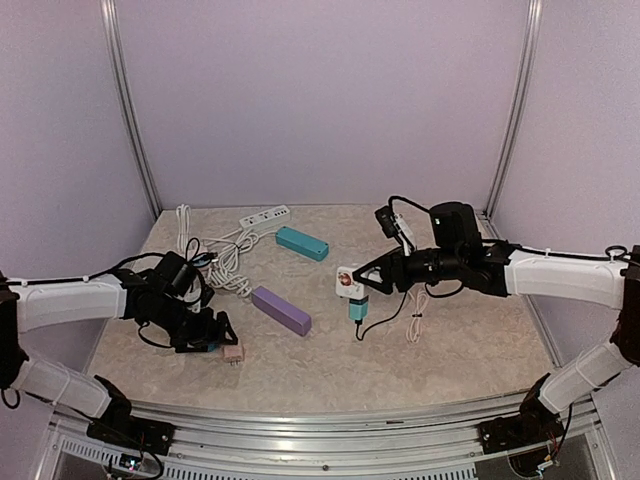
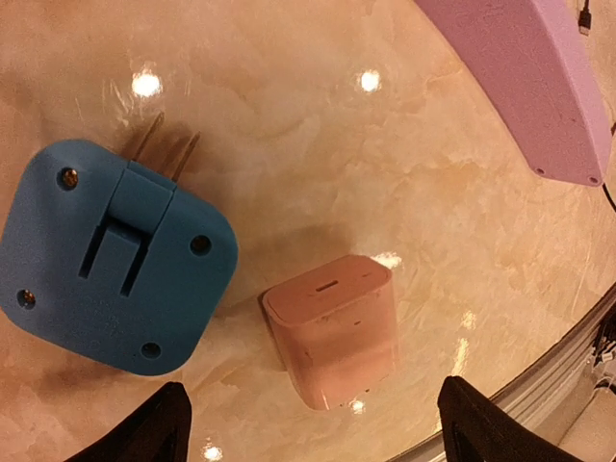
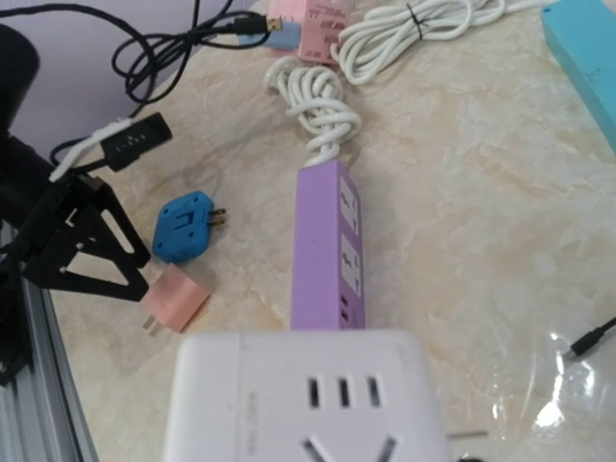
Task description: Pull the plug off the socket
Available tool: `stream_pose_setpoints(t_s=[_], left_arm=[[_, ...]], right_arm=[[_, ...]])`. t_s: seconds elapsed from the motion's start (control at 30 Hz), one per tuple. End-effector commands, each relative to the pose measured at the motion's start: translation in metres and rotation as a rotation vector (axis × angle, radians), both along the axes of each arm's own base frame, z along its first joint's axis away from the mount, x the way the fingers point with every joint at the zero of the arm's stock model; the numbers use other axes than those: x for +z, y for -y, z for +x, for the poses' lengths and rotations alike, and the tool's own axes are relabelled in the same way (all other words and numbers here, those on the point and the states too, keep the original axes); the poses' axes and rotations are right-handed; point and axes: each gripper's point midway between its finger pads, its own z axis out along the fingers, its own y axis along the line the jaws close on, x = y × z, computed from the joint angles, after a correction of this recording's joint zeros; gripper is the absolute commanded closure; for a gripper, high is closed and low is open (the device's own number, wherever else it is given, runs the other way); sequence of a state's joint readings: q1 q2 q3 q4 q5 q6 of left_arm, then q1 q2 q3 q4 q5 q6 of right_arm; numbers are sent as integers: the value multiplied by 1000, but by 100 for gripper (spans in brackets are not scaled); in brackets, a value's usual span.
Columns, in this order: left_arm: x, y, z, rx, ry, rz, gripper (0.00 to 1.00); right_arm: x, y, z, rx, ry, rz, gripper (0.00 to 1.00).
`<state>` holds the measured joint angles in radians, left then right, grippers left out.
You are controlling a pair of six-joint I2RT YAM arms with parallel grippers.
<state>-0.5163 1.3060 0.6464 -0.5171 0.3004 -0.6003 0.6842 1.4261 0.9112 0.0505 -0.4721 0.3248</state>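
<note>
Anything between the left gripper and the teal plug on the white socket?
Yes. The purple strip lies flat on the table between the left gripper and the teal plug, which sits in the white socket held by the right gripper.

Close over a glossy marble tabletop [image 2: 318, 125]. Left: blue plug adapter [image 2: 106, 265], two metal prongs [image 2: 178, 159] pointing up-frame. Centre, just beside it: pink charger block [image 2: 337, 332]. Upper right: purple power strip [image 2: 529, 77]. Bottom corners: left gripper [image 2: 313, 438], dark fingertips [image 2: 144, 433] spread wide, touching nothing.
</note>
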Motion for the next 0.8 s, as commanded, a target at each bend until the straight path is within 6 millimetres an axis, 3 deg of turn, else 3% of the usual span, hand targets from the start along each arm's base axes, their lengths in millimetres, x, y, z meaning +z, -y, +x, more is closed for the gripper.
stream_pose_setpoints(t_s=[0.0,0.13,0.27,0.4,0.63,0.77], left_arm=[[54,10,31,-31,242,-14,12],[128,40,47,-131,489,-167,9],[201,72,46,-312,690,-340,5],[250,103,34,-547,781,-479,1],[267,142,39,-807,803,-569,1],[255,159,38,-857,774,-620,1]], right_arm=[[40,3,0,-20,92,109,100],[63,-1,-8,18,133,215,100],[81,-9,-15,79,144,286,100],[97,-21,-29,164,168,329,100],[118,-31,-48,239,201,375,100],[131,-36,-57,274,230,409,100]])
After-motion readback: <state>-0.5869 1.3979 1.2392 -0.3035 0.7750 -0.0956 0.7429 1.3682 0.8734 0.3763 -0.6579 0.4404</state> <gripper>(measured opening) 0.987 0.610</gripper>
